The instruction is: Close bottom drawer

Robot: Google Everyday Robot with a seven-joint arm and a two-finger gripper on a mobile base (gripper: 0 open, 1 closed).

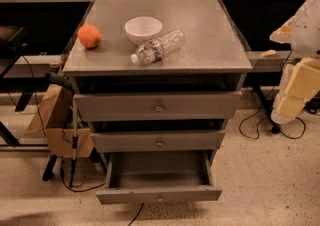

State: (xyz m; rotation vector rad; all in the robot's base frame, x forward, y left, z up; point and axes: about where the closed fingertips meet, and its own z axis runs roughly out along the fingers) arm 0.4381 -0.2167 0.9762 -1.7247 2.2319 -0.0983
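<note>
Camera view, the only one.

- The cabinet (210, 45) is standing mid-frame on a speckled floor, seen from in front and above.
- The bottom drawer (200, 194) is sitting pulled well out toward the camera. Its inner floor is showing, and its slim front panel is the nearest part of the cabinet. The knob (160, 199) is sitting at the panel's centre.
- The top drawer (200, 105) and middle drawer (125, 141) are sitting far further back than the bottom one, so only the lowest needs pushing.
- An orange (89, 36), a bowl (143, 29) and a bottle (159, 46) are resting on the cabinet top. The bottle is lying on its side just beside the bowl.
- The gripper (289, 104) is hanging at the right edge, on the end of the pale arm. It is well apart from the cabinet and higher than the bottom drawer. It is open, and nothing is showing in its hold.
- A cable (135, 215) is trailing out from under the drawer front.

Judgement: the approach is not yet begun. The push is likely wanting a low, square contact near the knob so the drawer is not skewing. A hard shove is risking a rolling bottle.
</note>
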